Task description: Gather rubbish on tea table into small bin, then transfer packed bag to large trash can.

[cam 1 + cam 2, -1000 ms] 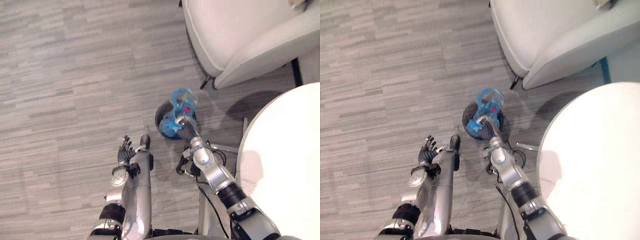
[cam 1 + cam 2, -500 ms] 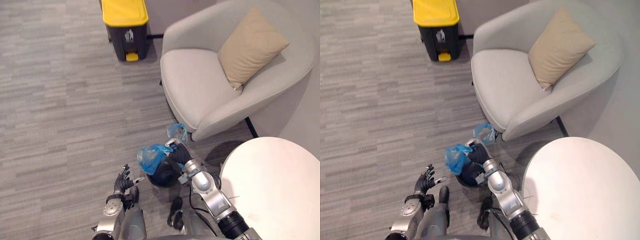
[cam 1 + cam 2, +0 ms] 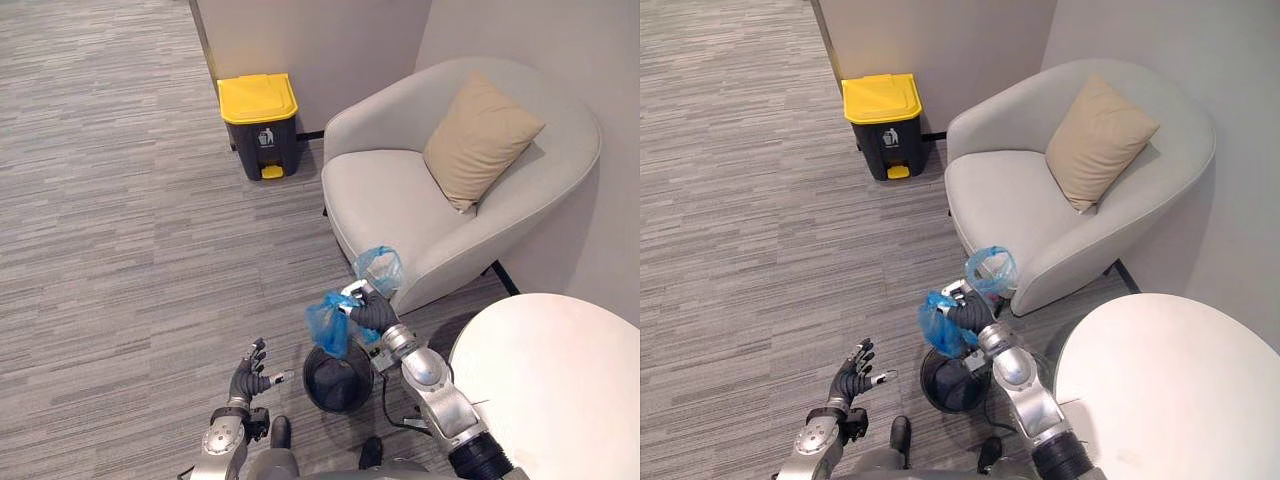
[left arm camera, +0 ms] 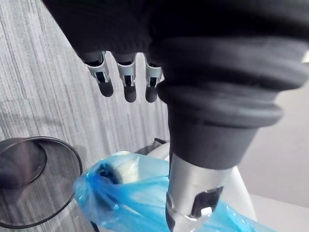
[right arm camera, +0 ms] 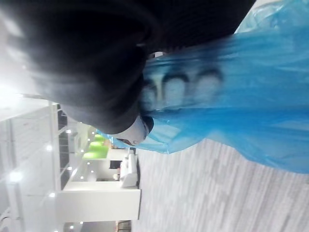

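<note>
A blue plastic bag point(image 3: 328, 322) hangs just above the small black bin point(image 3: 335, 382), which stands on the floor beside the tea table point(image 3: 565, 390). My right hand point(image 3: 373, 312) is shut on the bag's gathered top, and a loose flap point(image 3: 991, 268) sticks up behind it. In the right wrist view the blue film point(image 5: 251, 96) wraps over my curled fingers point(image 5: 183, 87). My left hand point(image 3: 248, 378) floats open to the left of the bin, its fingers point(image 4: 125, 82) spread and holding nothing. The large trash can point(image 3: 258, 120), dark with a yellow lid, stands by the far wall.
A light grey armchair point(image 3: 390, 200) with a tan cushion point(image 3: 480, 140) stands right behind the bin and bag. Grey wood-patterned floor point(image 3: 130, 250) stretches from the bin to the trash can.
The camera has swung upward, bringing the trash can and armchair into view. My right hand has lifted the blue bag out of the small bin. The left hand stays open.
</note>
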Controlling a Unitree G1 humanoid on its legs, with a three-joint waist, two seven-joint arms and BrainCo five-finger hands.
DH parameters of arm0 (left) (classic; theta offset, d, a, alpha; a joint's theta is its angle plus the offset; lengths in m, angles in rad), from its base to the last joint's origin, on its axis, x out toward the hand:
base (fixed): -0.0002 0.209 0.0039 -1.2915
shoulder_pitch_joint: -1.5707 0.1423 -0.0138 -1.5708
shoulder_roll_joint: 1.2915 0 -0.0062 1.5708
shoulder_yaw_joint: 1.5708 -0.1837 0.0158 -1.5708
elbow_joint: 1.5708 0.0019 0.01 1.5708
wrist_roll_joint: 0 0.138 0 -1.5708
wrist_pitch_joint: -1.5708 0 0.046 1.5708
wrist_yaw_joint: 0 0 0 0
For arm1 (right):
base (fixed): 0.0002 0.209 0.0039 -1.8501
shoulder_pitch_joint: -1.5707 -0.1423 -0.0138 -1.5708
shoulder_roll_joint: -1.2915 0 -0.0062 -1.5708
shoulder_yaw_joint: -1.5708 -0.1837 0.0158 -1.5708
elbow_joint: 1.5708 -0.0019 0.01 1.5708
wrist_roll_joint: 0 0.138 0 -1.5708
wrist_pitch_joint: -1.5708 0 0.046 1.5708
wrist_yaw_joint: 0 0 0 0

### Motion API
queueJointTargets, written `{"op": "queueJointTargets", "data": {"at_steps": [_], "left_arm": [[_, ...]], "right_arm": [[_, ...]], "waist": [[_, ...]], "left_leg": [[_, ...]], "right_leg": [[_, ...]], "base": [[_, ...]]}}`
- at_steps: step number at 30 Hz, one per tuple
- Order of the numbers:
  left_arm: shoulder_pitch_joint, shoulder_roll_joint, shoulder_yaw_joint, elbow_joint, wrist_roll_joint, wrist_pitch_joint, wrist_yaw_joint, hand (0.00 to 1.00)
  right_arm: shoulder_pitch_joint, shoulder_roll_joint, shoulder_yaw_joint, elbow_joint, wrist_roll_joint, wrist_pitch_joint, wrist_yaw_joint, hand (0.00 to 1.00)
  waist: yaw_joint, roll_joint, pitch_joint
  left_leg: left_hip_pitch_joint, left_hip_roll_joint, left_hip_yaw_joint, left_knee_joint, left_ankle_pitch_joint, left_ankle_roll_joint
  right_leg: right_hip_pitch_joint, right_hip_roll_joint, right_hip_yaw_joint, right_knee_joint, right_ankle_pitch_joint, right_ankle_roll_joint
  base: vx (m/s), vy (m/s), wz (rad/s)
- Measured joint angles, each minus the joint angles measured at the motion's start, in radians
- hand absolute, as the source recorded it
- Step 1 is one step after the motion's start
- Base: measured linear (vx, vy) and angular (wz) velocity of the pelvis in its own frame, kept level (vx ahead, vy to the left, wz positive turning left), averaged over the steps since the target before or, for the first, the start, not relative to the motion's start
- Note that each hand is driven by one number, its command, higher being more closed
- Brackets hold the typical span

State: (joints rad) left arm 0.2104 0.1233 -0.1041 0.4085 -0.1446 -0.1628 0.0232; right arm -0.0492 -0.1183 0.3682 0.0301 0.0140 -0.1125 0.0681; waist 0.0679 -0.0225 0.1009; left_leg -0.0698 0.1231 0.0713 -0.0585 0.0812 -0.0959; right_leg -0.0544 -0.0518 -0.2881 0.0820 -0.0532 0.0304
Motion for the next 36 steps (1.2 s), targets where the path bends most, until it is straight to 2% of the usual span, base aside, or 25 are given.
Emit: {"op": "queueJointTargets", "data": {"at_steps": [8, 13, 18, 21, 30, 36], "left_arm": [[0.022, -0.003, -0.053, -0.202, 0.012, -0.021, 0.004, 0.00], [-0.006, -0.003, -0.083, -0.333, 0.059, -0.042, 0.025, 0.00], [-0.045, 0.000, -0.104, -0.425, 0.129, -0.060, 0.052, 0.00], [-0.066, 0.012, -0.123, -0.438, 0.171, -0.066, 0.067, 0.00], [-0.139, 0.019, -0.193, -0.440, 0.270, -0.067, 0.072, 0.00], [-0.191, 0.016, -0.222, -0.426, 0.316, -0.065, 0.095, 0.00]], "right_arm": [[-0.004, -0.034, 0.001, -0.021, 0.100, -0.017, 0.000, 1.00], [-0.034, -0.047, 0.003, -0.022, 0.126, -0.017, 0.000, 1.00], [-0.060, -0.065, 0.017, -0.097, 0.176, -0.020, 0.008, 1.00], [-0.086, -0.066, 0.040, -0.097, 0.195, -0.022, 0.033, 1.00], [-0.116, -0.084, 0.116, -0.171, 0.346, -0.023, 0.083, 1.00], [-0.161, -0.084, 0.176, -0.174, 0.421, -0.027, 0.090, 1.00]], "waist": [[-0.002, 0.007, -0.044], [-0.002, 0.006, -0.053], [-0.006, 0.006, -0.066], [-0.024, 0.006, -0.067], [-0.033, 0.006, -0.081], [-0.038, 0.006, -0.089]], "left_leg": [[0.014, -0.002, -0.002, -0.014, 0.006, 0.008], [0.033, -0.003, 0.005, -0.026, 0.008, 0.009], [0.037, -0.006, 0.010, -0.033, 0.009, 0.011], [0.048, -0.007, 0.010, -0.034, 0.008, 0.011], [0.054, -0.005, 0.027, -0.034, 0.008, 0.011], [0.069, -0.004, 0.027, -0.035, 0.008, 0.011]], "right_leg": [[0.006, 0.003, 0.010, -0.001, 0.000, 0.000], [0.018, 0.003, 0.015, -0.007, 0.000, 0.000], [0.021, 0.003, 0.020, -0.017, 0.005, 0.001], [0.034, 0.003, 0.022, -0.021, 0.005, 0.001], [0.037, 0.007, 0.044, -0.041, 0.023, 0.000], [0.053, 0.009, 0.044, -0.046, 0.024, -0.001]], "base": [[0.00, 0.000, 0.00], [0.01, 0.003, -0.02], [0.02, 0.007, -0.02], [0.00, 0.000, 0.00], [0.00, 0.005, -0.06], [0.00, 0.000, 0.00]]}}
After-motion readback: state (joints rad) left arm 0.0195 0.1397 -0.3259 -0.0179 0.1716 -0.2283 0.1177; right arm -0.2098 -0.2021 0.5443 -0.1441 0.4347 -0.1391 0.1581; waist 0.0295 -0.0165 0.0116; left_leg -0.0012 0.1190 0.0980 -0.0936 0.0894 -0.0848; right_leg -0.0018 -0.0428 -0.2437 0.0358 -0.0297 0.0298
